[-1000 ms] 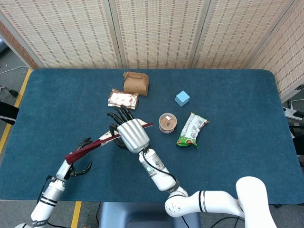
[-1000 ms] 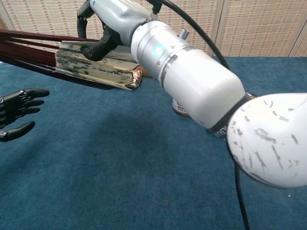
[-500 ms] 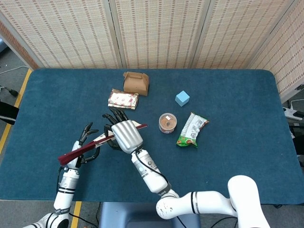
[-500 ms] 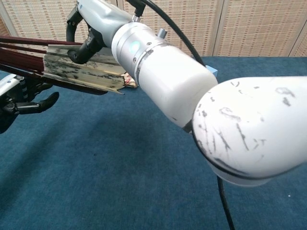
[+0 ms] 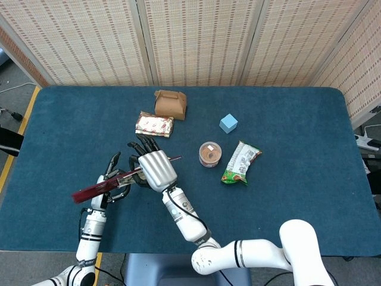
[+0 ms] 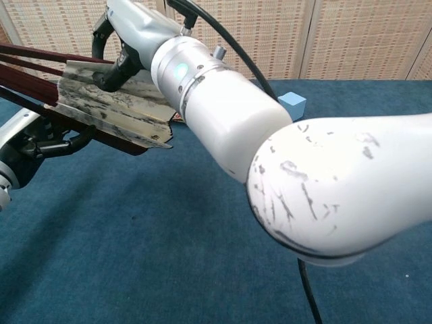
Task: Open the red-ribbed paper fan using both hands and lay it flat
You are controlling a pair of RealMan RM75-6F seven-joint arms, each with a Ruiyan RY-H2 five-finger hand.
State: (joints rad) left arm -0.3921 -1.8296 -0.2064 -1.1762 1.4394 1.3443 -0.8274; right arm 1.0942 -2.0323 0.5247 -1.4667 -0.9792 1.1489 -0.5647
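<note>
— Where was the red-ribbed paper fan (image 5: 106, 186)?

— Held above the blue table (image 5: 286, 196), well left of the round snack cup (image 5: 209, 154) (leaves only slightly spread in the chest view).

— And the right hand (image 5: 156, 168)?

— Its fingers were curled around the fan's upper ribs, gripping them.

— The left hand (image 5: 113, 182)?

— Just under the lower ribs, left of the right hand, fingers closed on them.

The red-ribbed paper fan (image 5: 102, 186) is held off the table, tilted, its ink-marked paper leaf partly spread.
</note>
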